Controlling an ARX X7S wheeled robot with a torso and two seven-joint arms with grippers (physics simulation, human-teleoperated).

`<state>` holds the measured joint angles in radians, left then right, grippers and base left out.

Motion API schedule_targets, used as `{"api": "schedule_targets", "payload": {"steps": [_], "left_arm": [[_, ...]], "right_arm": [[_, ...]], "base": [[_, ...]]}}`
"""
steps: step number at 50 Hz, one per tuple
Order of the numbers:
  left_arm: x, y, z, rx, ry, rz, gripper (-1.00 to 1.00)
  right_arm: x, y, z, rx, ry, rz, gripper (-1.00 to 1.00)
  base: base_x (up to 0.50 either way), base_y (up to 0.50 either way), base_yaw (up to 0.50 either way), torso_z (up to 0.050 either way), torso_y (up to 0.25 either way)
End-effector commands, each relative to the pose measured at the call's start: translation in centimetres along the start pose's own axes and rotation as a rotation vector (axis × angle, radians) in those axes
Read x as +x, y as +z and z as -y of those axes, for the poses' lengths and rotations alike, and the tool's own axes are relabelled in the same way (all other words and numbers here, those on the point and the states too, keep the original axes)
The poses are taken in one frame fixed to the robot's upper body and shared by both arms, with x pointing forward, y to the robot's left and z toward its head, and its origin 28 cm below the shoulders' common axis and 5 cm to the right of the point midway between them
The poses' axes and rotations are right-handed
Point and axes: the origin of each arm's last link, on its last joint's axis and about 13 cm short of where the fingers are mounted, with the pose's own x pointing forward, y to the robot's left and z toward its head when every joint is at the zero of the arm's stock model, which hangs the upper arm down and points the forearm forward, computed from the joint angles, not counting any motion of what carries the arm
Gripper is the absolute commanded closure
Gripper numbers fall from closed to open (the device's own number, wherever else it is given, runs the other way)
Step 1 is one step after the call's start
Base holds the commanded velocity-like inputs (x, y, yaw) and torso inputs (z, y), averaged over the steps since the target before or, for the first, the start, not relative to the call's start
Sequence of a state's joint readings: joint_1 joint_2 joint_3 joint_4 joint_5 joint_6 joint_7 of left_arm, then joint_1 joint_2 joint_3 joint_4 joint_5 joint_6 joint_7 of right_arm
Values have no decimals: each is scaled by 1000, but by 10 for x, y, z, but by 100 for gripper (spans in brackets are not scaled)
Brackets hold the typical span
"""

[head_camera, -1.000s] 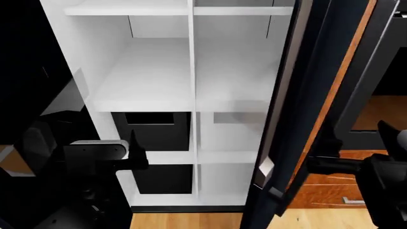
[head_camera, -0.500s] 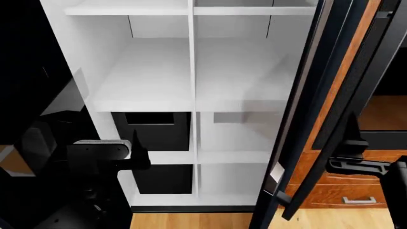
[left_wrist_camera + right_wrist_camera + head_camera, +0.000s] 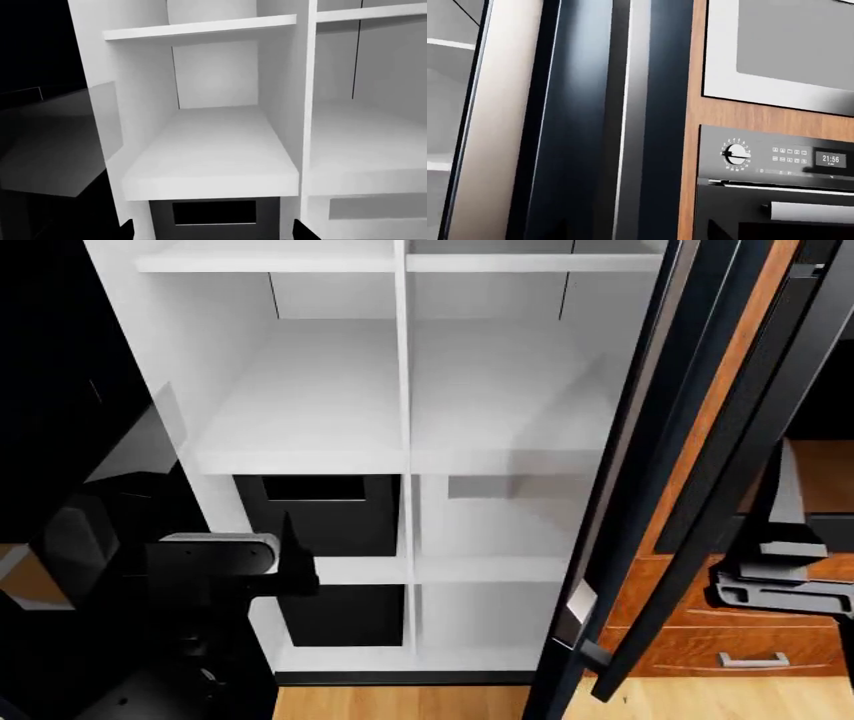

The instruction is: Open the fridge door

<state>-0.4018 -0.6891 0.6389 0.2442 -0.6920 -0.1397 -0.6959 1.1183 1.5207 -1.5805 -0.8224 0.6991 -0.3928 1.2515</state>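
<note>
White fridge (image 3: 213,165) shelves above black bin (image 3: 213,215)

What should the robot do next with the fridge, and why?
Probably nothing but draw both arms back. The fridge already stands open with its white shelves showing, the right door is swung wide, and the right hand sits beside that door, seemingly holding nothing.

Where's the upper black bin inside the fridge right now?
In the head view, the upper black bin sits in the left column of the white fridge interior, directly under the wide white shelf, above a second black bin, beside the left gripper.
</note>
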Motion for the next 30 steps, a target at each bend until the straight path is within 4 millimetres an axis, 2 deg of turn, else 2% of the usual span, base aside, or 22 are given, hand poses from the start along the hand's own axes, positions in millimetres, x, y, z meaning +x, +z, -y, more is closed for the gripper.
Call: {"api": "schedule_targets", "payload": {"steps": [1,17,30], "left_arm": [[0,0,0,1,-4,-1,-100],[1,-1,1,0,-3,-3,-100],[1,-1,1,0,-3,-4,-100]], "right_arm": [[-5,4,-5,-64,55,97,-100],[-5,5,-27,-111,226,181,-100],[1,16,-36,-73,311,231,-100]], "base": [[0,0,0,0,0],[0,0,0,0,0],[0,0,0,0,0]]}}
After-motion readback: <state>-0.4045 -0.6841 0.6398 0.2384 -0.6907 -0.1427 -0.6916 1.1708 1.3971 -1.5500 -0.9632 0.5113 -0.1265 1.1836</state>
